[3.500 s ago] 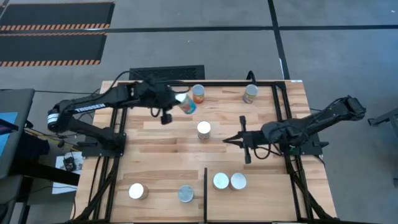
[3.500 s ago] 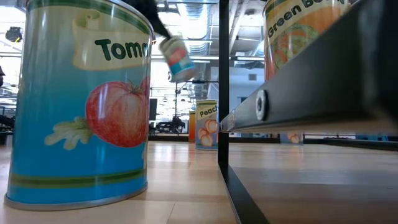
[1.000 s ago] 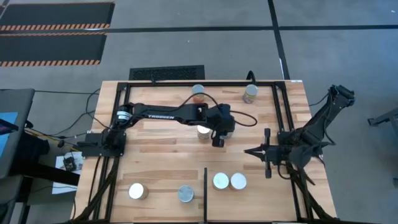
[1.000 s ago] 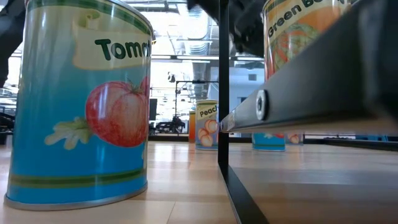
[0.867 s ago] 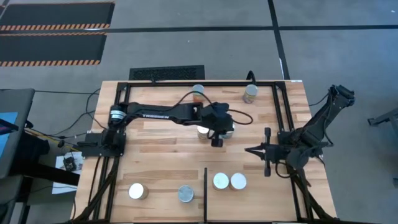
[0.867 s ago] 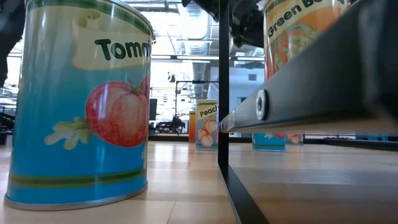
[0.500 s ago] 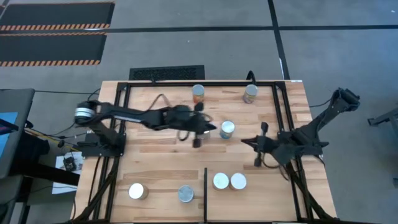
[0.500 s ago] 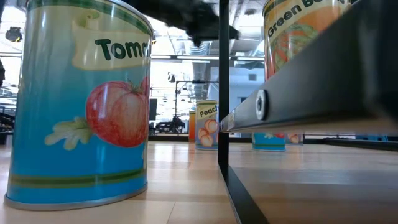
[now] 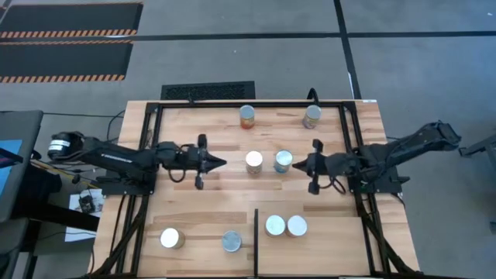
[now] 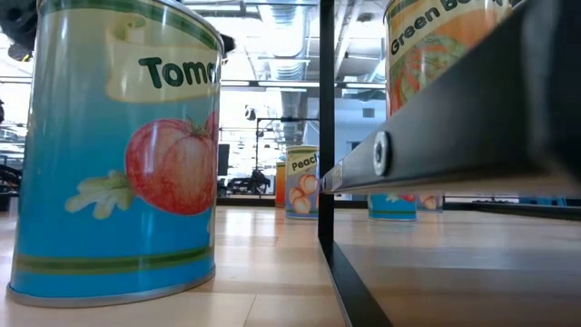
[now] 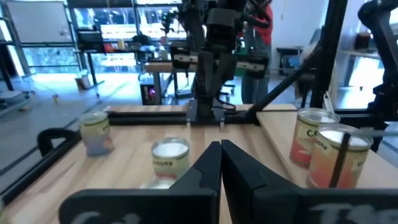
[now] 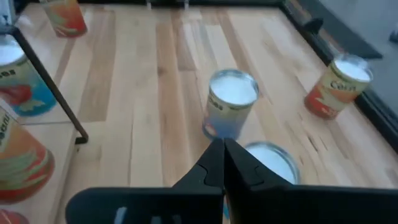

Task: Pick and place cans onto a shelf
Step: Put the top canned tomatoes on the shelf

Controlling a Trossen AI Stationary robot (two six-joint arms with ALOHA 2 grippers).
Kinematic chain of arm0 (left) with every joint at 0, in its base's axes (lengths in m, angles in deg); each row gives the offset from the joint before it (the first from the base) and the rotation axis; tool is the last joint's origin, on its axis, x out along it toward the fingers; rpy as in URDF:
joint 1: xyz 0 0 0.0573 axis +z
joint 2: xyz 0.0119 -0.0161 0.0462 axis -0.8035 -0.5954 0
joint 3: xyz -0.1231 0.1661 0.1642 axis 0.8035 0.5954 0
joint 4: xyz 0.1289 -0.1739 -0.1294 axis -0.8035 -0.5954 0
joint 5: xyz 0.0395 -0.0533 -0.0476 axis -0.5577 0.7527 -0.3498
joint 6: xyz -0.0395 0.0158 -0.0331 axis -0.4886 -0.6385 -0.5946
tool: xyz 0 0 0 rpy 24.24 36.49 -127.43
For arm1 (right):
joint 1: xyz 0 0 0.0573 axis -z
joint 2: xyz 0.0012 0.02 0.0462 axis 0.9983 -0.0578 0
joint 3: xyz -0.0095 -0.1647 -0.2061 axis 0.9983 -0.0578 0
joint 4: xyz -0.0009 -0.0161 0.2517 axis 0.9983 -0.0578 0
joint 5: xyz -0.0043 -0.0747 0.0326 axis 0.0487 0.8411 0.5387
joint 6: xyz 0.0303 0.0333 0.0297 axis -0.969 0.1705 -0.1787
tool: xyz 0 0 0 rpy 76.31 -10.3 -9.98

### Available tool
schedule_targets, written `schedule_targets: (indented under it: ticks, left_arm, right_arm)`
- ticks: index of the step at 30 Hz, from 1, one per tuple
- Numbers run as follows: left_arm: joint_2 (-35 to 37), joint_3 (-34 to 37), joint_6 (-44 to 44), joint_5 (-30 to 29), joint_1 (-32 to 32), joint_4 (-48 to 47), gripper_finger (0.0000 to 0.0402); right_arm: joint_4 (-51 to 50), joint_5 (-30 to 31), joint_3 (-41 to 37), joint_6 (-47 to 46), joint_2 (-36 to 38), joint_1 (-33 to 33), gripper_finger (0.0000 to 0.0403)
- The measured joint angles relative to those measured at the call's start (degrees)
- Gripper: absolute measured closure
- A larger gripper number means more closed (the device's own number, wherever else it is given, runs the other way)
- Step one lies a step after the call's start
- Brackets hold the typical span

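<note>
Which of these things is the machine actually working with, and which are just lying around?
Part of the job: eight cans, the shelf, the left gripper and right gripper, both with jaws shut.
Just lying about: striped floor mats, black grille, screen.

In the low view the big blue can point(image 10: 118, 154) nearest the camera reads "Tom…" on its banner above a tomato picture, the orange can point(image 10: 445, 41) above the black bar shows "Green Be…", the small far can point(image 10: 302, 182) reads "Peac…", and in the right wrist view an orange-labelled can point(image 12: 339, 87) reads "Corn".
</note>
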Motion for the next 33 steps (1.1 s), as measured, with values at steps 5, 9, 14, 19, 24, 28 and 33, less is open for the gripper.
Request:
schedule_targets:
  ticks: [5, 9, 14, 19, 24, 28, 33]
  left_arm:
    - [4.5, 5.3, 0.0, -3.1, 0.1, 1.0, 0.0401]
    - [5.8, 7.3, 0.5, -5.7, 0.3, 0.9, 0.0401]
    - [5.7, 7.2, 1.0, -5.5, 0.7, 1.0, 0.0401]
    - [5.7, 7.2, 2.0, -3.9, 1.0, 1.1, 0.0401]
    - [5.7, 7.2, 2.0, -3.7, 1.0, 0.8, 0.0401]
    - [5.7, 7.2, 2.4, -3.8, 1.0, 0.7, 0.0401]
    - [5.7, 7.2, 2.3, -3.8, 1.0, -0.7, 0.0401]
  right_arm:
    - [-7.5, -2.6, 4.2, -0.2, 0.0, 4.4, 0.0372]
    - [-9.4, -3.5, 6.0, -0.2, -1.5, 5.8, 0.0340]
    - [-16.1, -4.4, 9.6, 1.5, -7.0, 5.7, 0.0284]
    - [-23.0, -5.3, 15.0, 5.3, -16.0, 5.7, 0.0235]
    - [-29.2, -9.9, 21.1, 12.2, -24.8, 6.5, 0.0217]
    - [-32.2, -9.5, 25.3, 17.6, -30.9, 8.3, 0.0223]
    - [-34.4, -9.1, 28.2, 20.2, -36.5, 11.8, 0.0241]
